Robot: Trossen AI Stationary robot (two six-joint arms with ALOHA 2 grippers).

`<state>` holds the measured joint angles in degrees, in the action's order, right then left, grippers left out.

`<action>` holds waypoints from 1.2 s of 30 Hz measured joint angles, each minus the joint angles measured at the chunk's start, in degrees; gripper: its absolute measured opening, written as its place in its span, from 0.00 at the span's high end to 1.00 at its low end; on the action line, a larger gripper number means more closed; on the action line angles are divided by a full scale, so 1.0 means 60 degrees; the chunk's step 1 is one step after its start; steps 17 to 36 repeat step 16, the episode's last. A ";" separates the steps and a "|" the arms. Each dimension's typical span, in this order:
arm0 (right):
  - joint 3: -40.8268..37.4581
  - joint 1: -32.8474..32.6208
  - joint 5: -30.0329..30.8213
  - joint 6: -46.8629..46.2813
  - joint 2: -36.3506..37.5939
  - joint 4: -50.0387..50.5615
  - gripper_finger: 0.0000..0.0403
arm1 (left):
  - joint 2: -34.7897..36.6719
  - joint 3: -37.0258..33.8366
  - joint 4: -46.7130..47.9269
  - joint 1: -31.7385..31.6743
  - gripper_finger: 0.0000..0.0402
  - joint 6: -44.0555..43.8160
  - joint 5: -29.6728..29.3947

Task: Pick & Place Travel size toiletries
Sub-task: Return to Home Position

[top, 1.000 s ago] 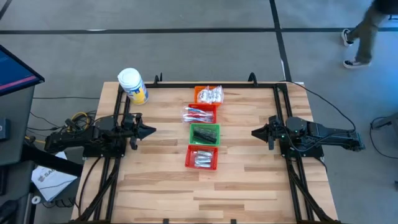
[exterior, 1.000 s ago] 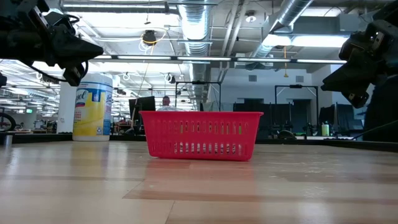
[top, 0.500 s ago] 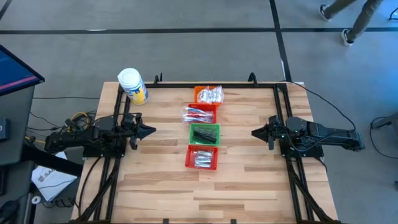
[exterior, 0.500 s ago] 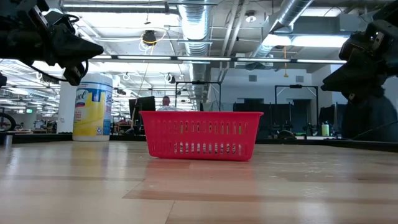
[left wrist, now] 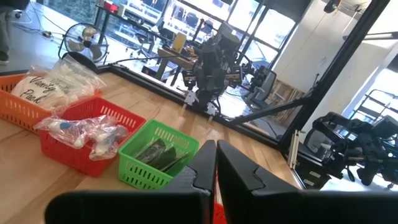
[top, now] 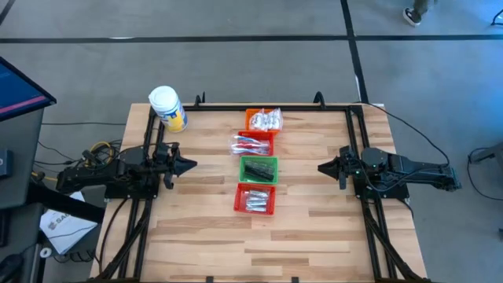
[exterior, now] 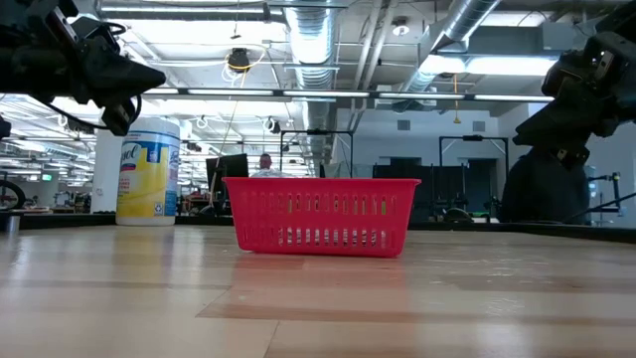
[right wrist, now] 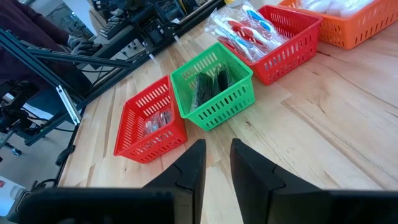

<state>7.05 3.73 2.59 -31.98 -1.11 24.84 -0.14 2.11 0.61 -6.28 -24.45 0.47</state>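
Pale wood-plank tabletop (top: 314, 236) in an open workshop. Left gripper (top: 191, 166): fingers closed, empty, near the left edge. Right gripper (top: 321, 167): fingers narrowly parted, empty, near the right edge. Between them, well apart from both, the travel size toiletries (top: 255, 203) lie sorted in a row of four small mesh baskets (top: 243, 170), orange, red, green, red. Judged risk: slight; a low arm sweep would shove the light baskets. A white jar with yellow label (top: 167, 108) stands at the far left corner. Grey floor and exposed ceiling ducts lie beyond.
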 joint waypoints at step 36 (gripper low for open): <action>0.0000 0.0004 0.0003 -0.0001 -0.0002 0.0000 0.83 | 0.0000 0.0000 -0.0126 0.0000 0.98 0.0000 0.0000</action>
